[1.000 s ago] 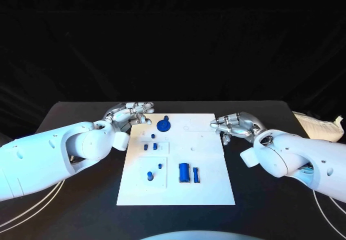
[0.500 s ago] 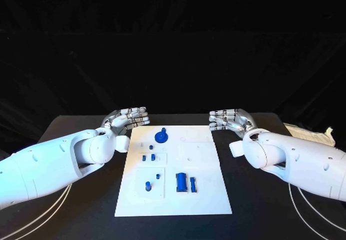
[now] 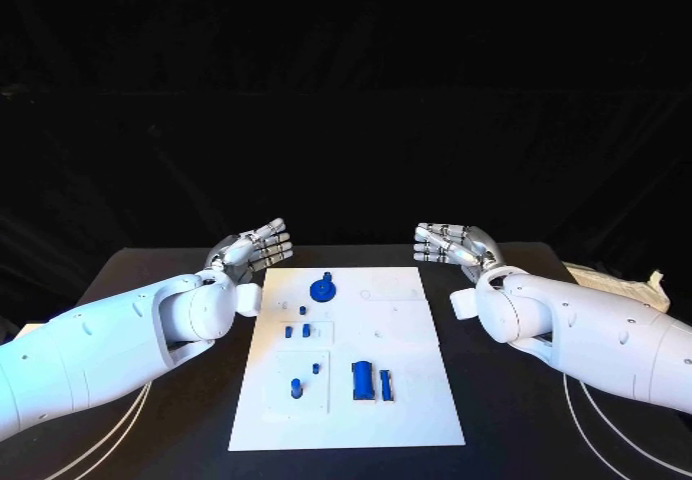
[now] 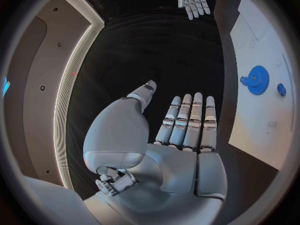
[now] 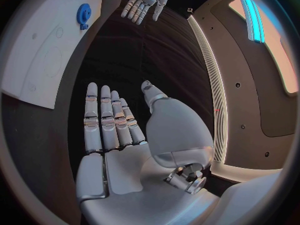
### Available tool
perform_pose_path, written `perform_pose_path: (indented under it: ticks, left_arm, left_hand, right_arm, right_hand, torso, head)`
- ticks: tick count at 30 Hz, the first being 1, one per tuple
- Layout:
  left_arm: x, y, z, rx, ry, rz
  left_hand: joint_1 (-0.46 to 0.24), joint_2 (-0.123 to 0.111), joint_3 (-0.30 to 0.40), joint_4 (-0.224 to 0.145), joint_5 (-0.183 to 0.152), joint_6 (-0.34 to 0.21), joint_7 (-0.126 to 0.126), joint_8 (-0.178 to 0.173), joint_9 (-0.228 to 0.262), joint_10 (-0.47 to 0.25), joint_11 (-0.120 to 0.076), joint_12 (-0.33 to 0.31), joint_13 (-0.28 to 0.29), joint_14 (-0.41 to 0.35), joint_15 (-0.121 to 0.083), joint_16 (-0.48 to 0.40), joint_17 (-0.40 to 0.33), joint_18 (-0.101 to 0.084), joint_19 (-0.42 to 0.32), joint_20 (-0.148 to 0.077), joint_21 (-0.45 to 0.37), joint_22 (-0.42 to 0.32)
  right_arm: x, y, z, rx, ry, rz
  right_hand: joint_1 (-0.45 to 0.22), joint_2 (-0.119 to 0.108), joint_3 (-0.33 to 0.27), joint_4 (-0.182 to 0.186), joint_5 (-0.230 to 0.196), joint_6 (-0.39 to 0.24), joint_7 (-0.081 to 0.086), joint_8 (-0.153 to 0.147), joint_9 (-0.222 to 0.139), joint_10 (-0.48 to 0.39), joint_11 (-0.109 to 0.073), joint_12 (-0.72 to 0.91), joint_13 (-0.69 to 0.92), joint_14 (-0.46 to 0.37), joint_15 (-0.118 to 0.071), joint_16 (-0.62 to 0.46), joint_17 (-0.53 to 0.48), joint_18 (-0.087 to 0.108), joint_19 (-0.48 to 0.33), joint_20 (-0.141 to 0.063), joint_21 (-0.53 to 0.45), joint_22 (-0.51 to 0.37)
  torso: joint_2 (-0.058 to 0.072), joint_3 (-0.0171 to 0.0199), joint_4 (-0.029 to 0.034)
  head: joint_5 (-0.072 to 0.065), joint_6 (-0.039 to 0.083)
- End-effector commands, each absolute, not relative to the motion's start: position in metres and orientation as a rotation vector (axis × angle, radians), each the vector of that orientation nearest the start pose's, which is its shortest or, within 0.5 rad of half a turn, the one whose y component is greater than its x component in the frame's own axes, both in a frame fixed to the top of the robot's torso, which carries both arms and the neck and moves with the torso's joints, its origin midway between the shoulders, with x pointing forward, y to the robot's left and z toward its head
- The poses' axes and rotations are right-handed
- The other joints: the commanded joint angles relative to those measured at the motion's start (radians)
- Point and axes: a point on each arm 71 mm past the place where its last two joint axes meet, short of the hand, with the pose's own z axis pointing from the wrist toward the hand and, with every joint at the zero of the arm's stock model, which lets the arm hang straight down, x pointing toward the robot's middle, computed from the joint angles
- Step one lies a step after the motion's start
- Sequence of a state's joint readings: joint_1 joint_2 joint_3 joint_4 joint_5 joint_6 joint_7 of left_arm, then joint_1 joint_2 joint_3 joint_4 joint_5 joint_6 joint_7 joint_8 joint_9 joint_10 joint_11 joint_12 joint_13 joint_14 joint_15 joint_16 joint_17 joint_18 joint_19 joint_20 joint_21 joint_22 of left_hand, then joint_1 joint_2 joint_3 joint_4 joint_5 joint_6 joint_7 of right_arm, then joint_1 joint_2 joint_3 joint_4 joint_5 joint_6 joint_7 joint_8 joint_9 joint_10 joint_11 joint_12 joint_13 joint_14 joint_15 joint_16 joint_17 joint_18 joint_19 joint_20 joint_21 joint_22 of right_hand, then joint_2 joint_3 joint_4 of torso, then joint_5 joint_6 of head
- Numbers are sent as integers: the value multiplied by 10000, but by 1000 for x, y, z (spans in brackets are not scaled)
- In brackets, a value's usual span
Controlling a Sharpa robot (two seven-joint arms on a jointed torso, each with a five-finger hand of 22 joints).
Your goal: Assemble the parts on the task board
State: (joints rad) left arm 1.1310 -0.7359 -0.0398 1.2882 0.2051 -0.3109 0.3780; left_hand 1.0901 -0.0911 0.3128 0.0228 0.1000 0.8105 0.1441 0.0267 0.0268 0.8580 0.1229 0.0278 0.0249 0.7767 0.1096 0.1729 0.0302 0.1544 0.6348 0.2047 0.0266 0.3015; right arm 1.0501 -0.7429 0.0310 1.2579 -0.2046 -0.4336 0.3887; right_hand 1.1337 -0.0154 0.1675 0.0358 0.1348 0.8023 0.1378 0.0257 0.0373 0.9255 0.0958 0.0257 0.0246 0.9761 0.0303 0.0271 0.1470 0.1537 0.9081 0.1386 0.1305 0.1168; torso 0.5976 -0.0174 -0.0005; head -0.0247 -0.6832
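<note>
Left hand point(image 3: 251, 246) and right hand point(image 3: 451, 243) now lifted off board point(image 3: 404, 400), past far edge, flat, fingers straightened, empty. Parts point(image 3: 323, 289) unmoved.

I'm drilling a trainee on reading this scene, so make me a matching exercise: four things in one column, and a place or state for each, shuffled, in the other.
Things
1. left hand
2. right hand
3. blue gear
4. blue block

Places or states
A. on the task board, towards its near end
B. on the task board, towards its far end
C. open, holding nothing, beyond the board's far right corner in the head view
D. open, holding nothing, beyond the board's far left corner in the head view

Pairs: 1-D, 2-C, 3-B, 4-A
</note>
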Motion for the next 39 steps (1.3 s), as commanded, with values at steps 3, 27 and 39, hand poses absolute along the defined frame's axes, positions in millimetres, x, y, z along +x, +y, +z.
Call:
perform_pose_path:
  ticks: [3,27,39]
  left_arm:
    - [508,224,-234,-13945,13128,-13684]
    - [462,192,-224,-12089,12178,-12289]
    - [462,192,-224,-12089,12178,-12289]
  left_hand:
    - [-4147,911,-1188,-228,-1000,-3082,-551,-267,-268,-3263,-472,-278,-249,-2954,-1096,-657,-302,-568,-2415,-780,-266,-1145]
    - [-8437,911,-2407,-228,-1000,-6274,-1441,-267,-268,-6642,-1229,-278,-249,-6015,-1096,-1729,-302,-1544,-4890,-2047,-266,-3015]
    - [-9396,911,-3128,-228,-1000,-6985,-1441,-267,-268,-7398,-1229,-278,-249,-6701,-1096,-1729,-302,-1544,-5454,-2047,-266,-3015]
  right_arm:
    - [502,-230,-239,11094,13100,12316]
    - [462,-192,-224,12089,12178,12289]
    - [462,-192,-224,12089,12178,12289]
  right_hand:
    - [-4323,154,-620,-358,-514,-3062,-528,-257,-373,-3531,-958,-257,-246,-3727,-303,-271,-562,-571,-3466,-528,-499,-445]
    - [-8765,154,-1675,-358,-1348,-6208,-1378,-257,-373,-7159,-958,-257,-246,-7554,-303,-271,-1470,-1537,-7025,-1386,-1305,-1168]
    - [-9760,154,-1675,-358,-1348,-6913,-1378,-257,-373,-7972,-958,-257,-246,-8408,-303,-271,-1470,-1537,-7826,-1386,-1305,-1168]
  torso:
    - [-297,97,1]
    - [-534,174,5]
    - [-534,174,5]
  head:
    - [135,450]
    - [247,832]
    - [247,832]
